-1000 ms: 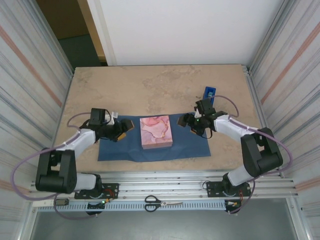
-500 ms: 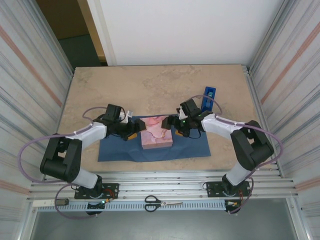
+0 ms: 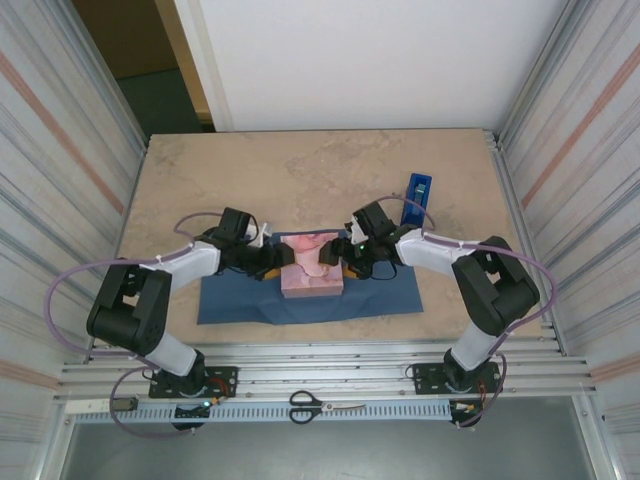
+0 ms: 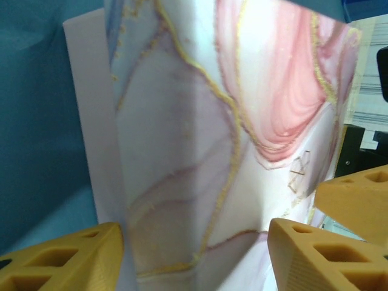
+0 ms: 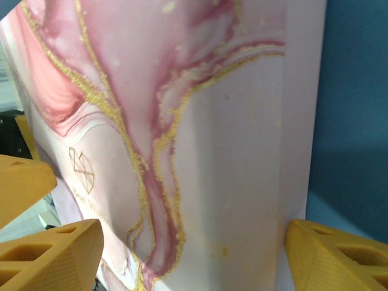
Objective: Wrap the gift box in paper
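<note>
The pink-and-white marbled gift box (image 3: 312, 272) stands on the dark navy paper (image 3: 235, 300) near the table's front. My left gripper (image 3: 277, 263) is at the box's left side and my right gripper (image 3: 341, 258) at its right. In the left wrist view the box (image 4: 230, 121) sits between the open yellow fingers (image 4: 60, 260) of my left gripper (image 4: 194, 260), with the paper (image 4: 36, 121) beside it. My right gripper (image 5: 194, 254) likewise stands open astride the box (image 5: 200, 109), one finger over the top face and one by the base near the paper (image 5: 357, 91).
A narrow dark-blue tape dispenser (image 3: 420, 187) stands behind the right arm. Scissors (image 3: 325, 405) lie on the rail in front of the arm bases. Striped walls close both sides of the beige table (image 3: 300, 170).
Both arms have swung inward from the sides of the paper, and the two grippers now sit against the box's left and right sides.
</note>
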